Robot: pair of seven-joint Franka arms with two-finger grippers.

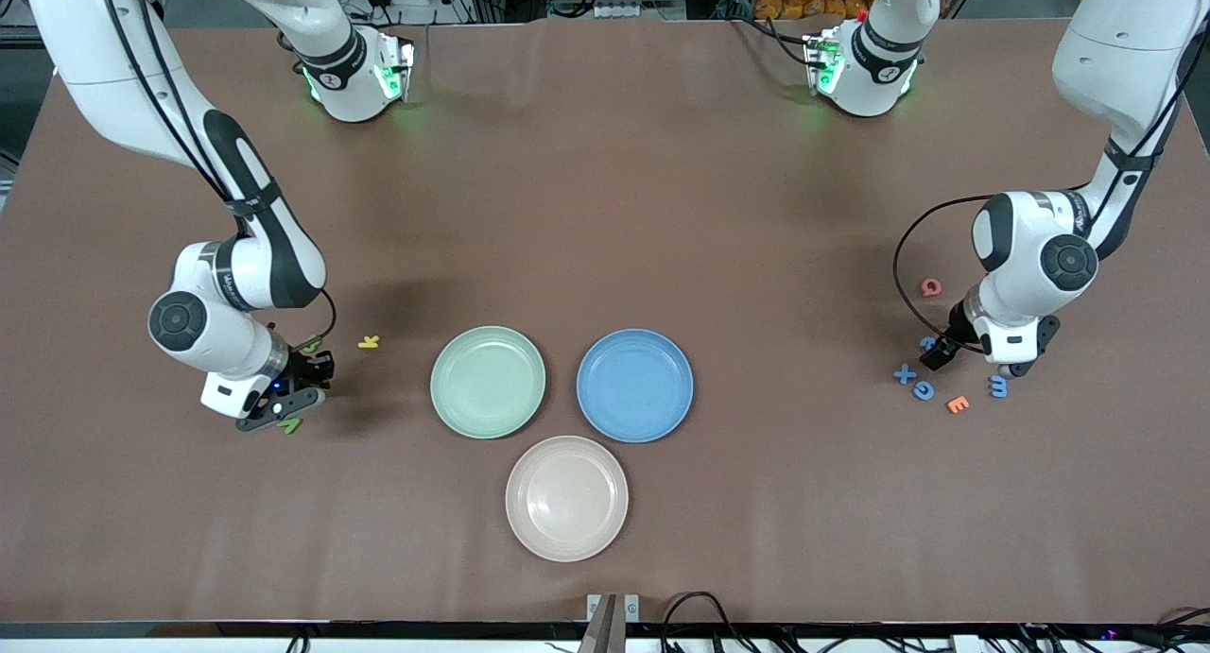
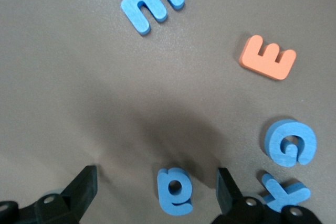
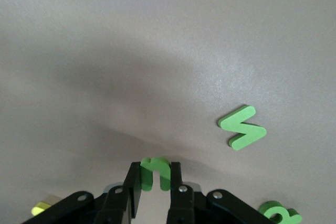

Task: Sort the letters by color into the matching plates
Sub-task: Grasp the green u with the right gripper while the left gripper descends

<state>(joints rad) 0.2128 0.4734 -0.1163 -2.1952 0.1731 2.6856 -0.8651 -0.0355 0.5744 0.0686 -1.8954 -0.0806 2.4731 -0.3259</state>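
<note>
**Operator:** Two grips are going at once. I am holding a green letter (image 3: 155, 172) between the narrowed fingers of the right gripper (image 1: 295, 391), low over the table (image 1: 605, 209) at the right arm's end. The left gripper (image 1: 974, 351) is hanging wide open over a blue letter (image 2: 175, 191) at the left arm's end, one finger on either side and neither touching it.

**Observer:** What am I watching for on the left?

**Operator:** I am judging that the fingers need to drop squarely and close across the letter's flat sides. A blue x-shaped letter (image 2: 283, 192) is lying just beside one finger (image 2: 230, 192), so I am keeping that finger from nudging it. A blue G (image 2: 290, 142), a blue m (image 2: 152, 3) and an orange E (image 2: 268, 57) are lying apart from it.

**Observer:** How will these pieces handle?

**Operator:** They are looking like thick, matte foam with flat faces and square edges, so I am expecting them to give a little. The table cover is looking dull and faintly grainy.

**Observer:** And the destinations?

**Operator:** The mint plate (image 1: 449, 412) and the blue plate (image 1: 596, 412) are sitting side by side mid-table, smooth, round, shallow-rimmed and both empty. A beige-pink plate (image 1: 525, 530) is lying nearer the camera. A green zigzag letter (image 3: 242, 127) is waiting flat near the right gripper.
</note>
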